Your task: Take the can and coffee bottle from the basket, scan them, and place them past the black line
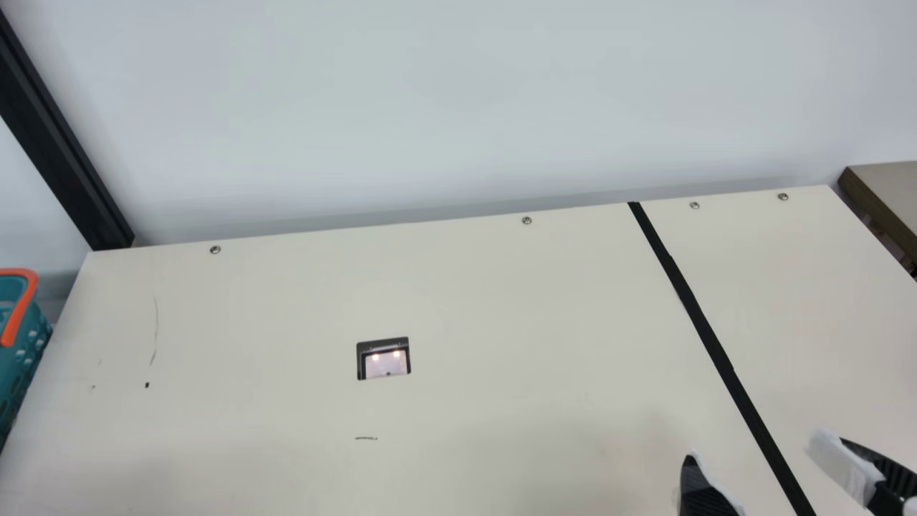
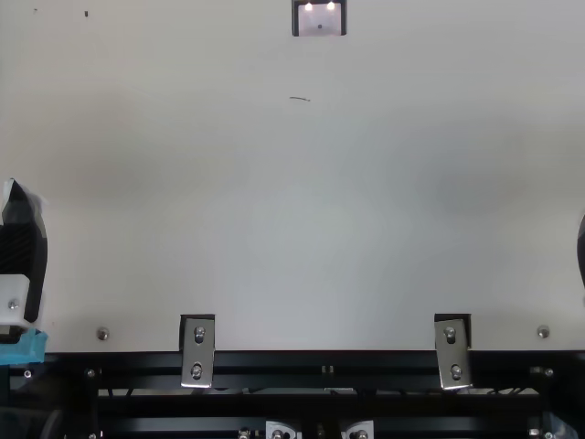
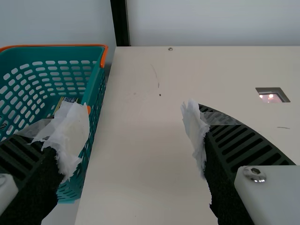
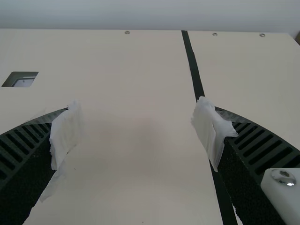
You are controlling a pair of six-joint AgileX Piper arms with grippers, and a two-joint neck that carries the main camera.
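My right gripper (image 1: 758, 450) is at the lower right of the main view, with the black line (image 1: 706, 337) running between its fingers. In the right wrist view my right gripper (image 4: 137, 108) stands open and empty above the table. At the top view's left edge is part of my left gripper (image 2: 23, 247). The left wrist view has my left gripper (image 3: 133, 112) open, holding nothing, one finger over the teal basket (image 3: 96, 105) and the other over the table. Inside the basket, a small yellowish and dark item (image 3: 70, 99) is partly hidden by that finger; I cannot tell what it is.
A scanner window (image 1: 385, 362) is set into the cream table (image 1: 501, 301). A black post (image 1: 64, 143) rises behind the table's far left corner. Off the right end is a brown-edged surface (image 1: 888, 188). Metal brackets (image 2: 198, 347) sit along the table's near edge.
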